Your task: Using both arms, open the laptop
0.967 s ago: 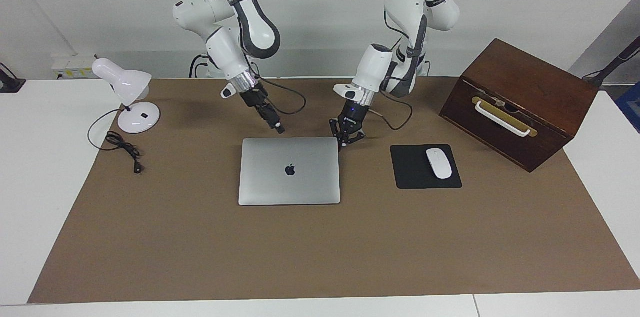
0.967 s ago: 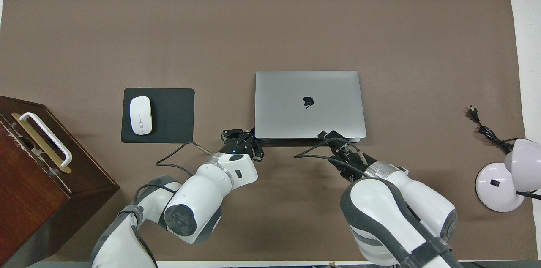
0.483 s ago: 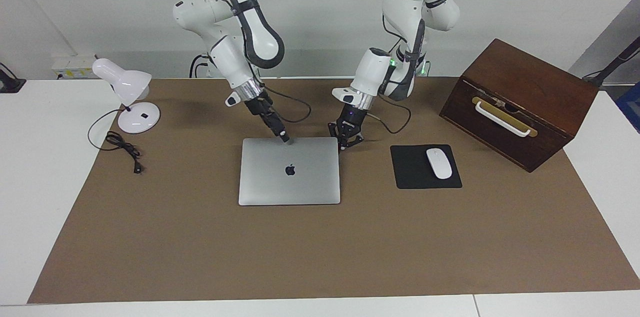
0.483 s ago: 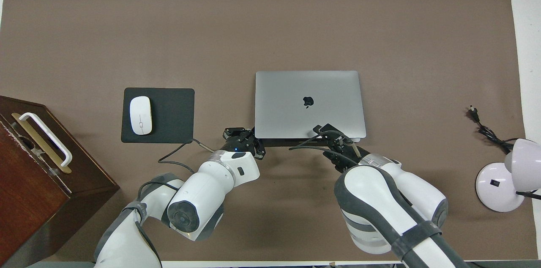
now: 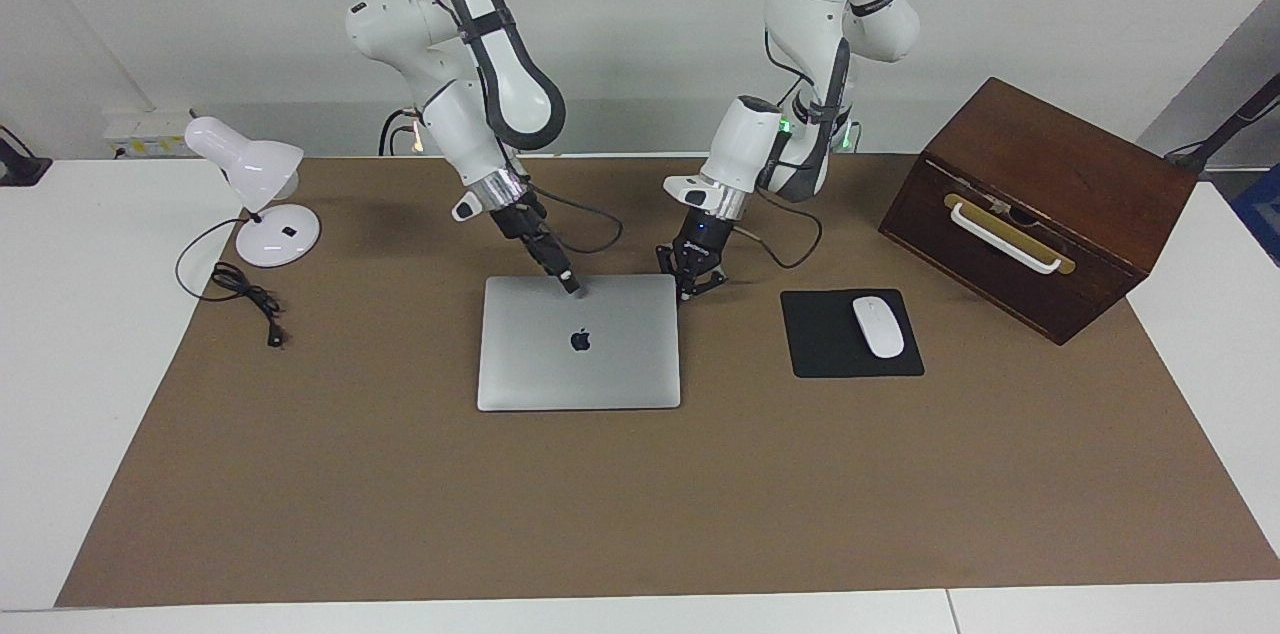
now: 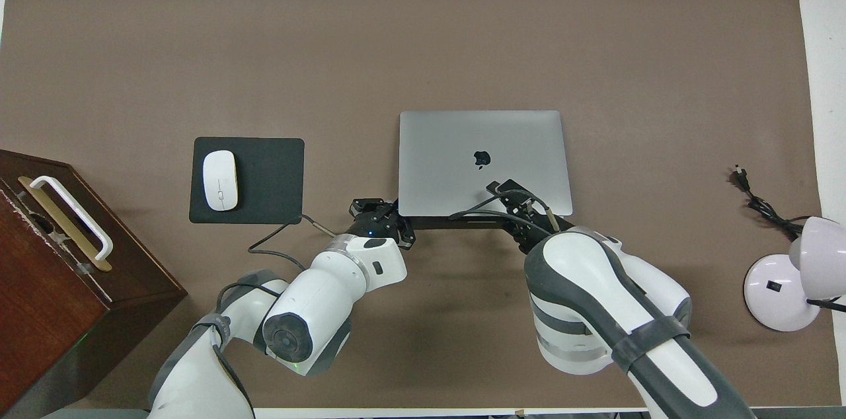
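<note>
Laptop [image 5: 579, 342] sits partly open mid-mat, so we bring the right gripper [image 5: 570, 285] (fingers hard to read) over the lid while the closed-up left gripper [image 5: 690, 286] works the corner.

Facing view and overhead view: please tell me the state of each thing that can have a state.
laptop: lid partly open, base flat on the mat.
wooden box: closed.
desk lamp: unplugged, its cord loose on the mat.
mouse: resting on the mouse pad.
left gripper: shut, at the laptop's corner.
right gripper: tip above the lid's edge nearest the robots.
</note>
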Action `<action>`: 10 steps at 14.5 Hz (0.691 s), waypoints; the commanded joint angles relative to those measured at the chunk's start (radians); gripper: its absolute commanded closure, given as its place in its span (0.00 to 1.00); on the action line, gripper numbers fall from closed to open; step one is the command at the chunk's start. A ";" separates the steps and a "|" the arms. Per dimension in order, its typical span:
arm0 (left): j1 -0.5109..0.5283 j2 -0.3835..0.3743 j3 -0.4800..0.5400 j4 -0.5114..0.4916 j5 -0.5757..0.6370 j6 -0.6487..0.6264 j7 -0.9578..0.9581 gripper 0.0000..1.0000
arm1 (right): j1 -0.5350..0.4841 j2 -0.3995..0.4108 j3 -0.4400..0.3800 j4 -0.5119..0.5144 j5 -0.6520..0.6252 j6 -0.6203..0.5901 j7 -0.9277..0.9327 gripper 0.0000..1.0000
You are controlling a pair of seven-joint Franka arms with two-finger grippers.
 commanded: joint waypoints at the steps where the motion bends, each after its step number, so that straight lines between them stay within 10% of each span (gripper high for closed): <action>1: -0.023 0.030 0.019 0.018 -0.009 0.020 0.018 1.00 | -0.016 0.024 0.004 0.040 0.039 0.011 -0.046 0.00; 10: -0.028 0.033 0.019 0.018 -0.009 0.020 0.021 1.00 | -0.016 0.062 0.005 0.128 0.040 0.046 -0.044 0.00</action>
